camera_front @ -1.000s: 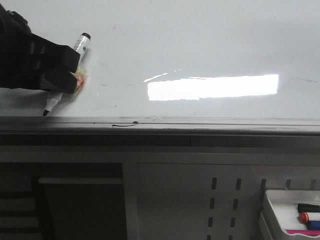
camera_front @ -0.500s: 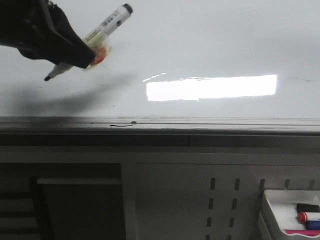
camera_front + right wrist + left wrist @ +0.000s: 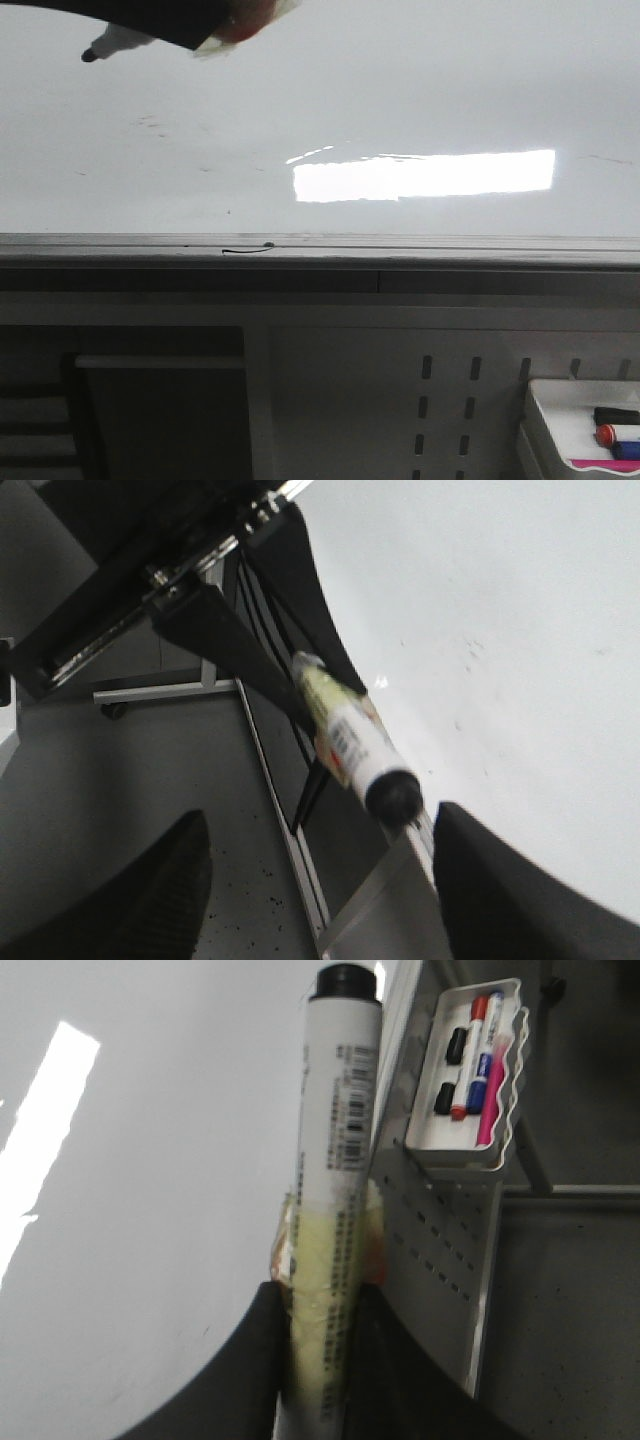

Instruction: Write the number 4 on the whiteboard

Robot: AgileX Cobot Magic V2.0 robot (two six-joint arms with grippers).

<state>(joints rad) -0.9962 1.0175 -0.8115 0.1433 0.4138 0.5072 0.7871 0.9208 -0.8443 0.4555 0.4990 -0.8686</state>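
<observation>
No stroke of the number 4 shows yet on the whiteboard [image 3: 420,90]; only faint specks mar it. Our left gripper [image 3: 320,1335] clamps the marker [image 3: 335,1160], nib off the board (near its upper left), so we lower squarely before drawing. Our right gripper [image 3: 315,880] hangs spread and empty. Below the board's right corner sits a tray [image 3: 555,420] of pens, nothing obstructing.

One whiteboard [image 3: 420,110]; one held marker [image 3: 330,1210]; one white tray [image 3: 505,1110] holding two black caps, one red-capped marker, one blue marker, one pink item.
</observation>
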